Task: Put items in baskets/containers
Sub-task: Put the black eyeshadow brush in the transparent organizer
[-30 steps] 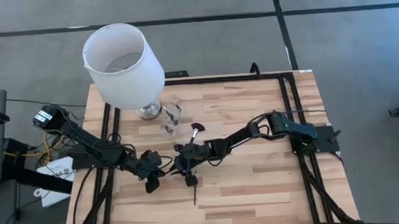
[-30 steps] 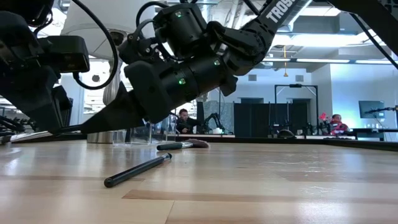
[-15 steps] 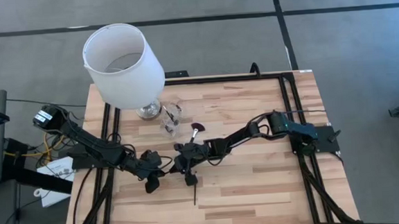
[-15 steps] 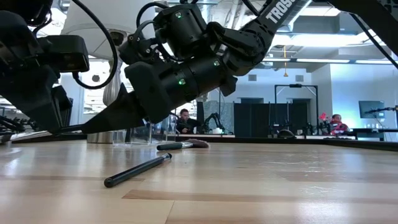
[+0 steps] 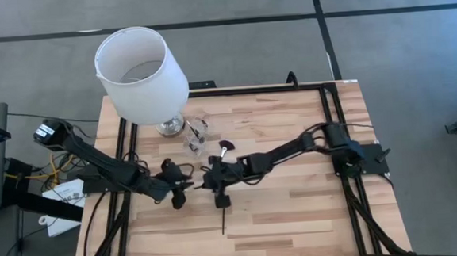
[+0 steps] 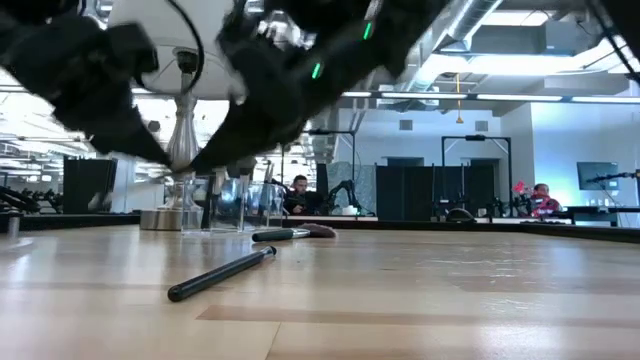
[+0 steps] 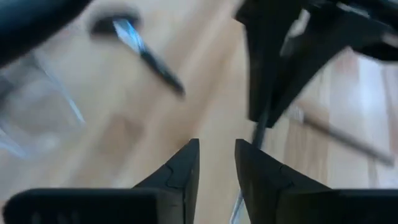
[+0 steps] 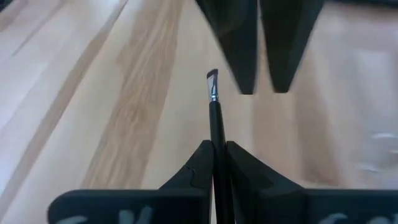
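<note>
both arms are matte black with chunky joints, loose black cables, tiny green LEDs, tapered wedge-shaped jaws

Table (image 5: pixel 297 211): pale wood planks, visible grain, smooth with a soft satin sheen in the low view. Frame rails (image 5: pixel 321 86) around it: black metal. Lamp (image 5: pixel 142 74): matt white shade, polished silver metal base. Cup (image 5: pixel 195 138): clear, glossy, plastic or glass, can't tell which. Brush (image 8: pixel 214 118) in the right gripper (image 8: pixel 215 155): slim glossy black handle, shiny silver ferrule, dark bristles. Gripper fingers (image 7: pixel 183 174): matt black plastic.
</note>
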`<state>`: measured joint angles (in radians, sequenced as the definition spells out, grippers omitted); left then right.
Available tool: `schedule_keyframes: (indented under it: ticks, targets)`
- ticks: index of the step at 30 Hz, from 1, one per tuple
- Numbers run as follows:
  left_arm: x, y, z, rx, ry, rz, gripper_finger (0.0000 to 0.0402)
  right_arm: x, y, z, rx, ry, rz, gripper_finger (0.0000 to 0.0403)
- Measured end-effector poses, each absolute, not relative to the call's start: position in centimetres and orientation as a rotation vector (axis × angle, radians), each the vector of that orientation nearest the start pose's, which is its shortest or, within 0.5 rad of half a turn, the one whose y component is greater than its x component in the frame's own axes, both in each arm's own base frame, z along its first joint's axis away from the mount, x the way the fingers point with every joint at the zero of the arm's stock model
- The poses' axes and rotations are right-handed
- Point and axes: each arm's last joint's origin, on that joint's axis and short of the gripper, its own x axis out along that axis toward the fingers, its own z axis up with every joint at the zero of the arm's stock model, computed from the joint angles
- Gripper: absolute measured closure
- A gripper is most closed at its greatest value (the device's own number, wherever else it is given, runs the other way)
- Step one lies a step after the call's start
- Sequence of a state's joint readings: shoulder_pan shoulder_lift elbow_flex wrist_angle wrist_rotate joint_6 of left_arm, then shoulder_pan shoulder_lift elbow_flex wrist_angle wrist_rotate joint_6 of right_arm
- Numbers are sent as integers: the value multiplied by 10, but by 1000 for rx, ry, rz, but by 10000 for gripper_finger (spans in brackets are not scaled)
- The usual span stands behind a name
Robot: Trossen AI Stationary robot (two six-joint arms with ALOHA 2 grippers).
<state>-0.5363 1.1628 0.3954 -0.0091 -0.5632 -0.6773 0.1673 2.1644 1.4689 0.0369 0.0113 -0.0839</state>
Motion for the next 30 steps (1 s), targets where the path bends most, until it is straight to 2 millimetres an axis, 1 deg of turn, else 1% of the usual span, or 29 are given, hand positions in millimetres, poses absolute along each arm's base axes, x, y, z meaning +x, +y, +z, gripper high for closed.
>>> schedule_keyframes:
  ticks: [2,4,6,8,10,13,17,19,22,24,27,30]
  targets:
    - [177,-85,166,-215,528,272,302,453,82,174,-219,682,133,388]
    - [175,-82,180,-179,427,303,302,441,85,191,-271,728,76,390]
    - [171,-78,195,-138,333,335,303,429,84,200,-317,778,-1,390]
    - [167,-75,208,-125,269,317,303,416,82,208,-357,810,-83,390]
    - [164,-74,217,-155,220,285,303,404,80,220,-368,816,-149,390]
    - [164,-75,219,-169,219,240,299,383,88,243,-365,765,-154,390]
    - [172,-77,208,-79,273,246,283,362,101,267,-406,618,-100,390]
    - [178,-77,205,-69,272,264,268,351,101,273,-436,560,-112,390]
    - [187,-75,202,-74,262,263,241,337,95,267,-415,467,-130,390]
    - [191,-74,203,-53,255,229,227,331,87,255,-415,361,-130,390]
    - [195,-73,208,-61,205,183,212,325,71,233,-401,163,-49,389]
    - [196,-72,215,-56,151,178,208,322,51,219,-274,-57,50,387]
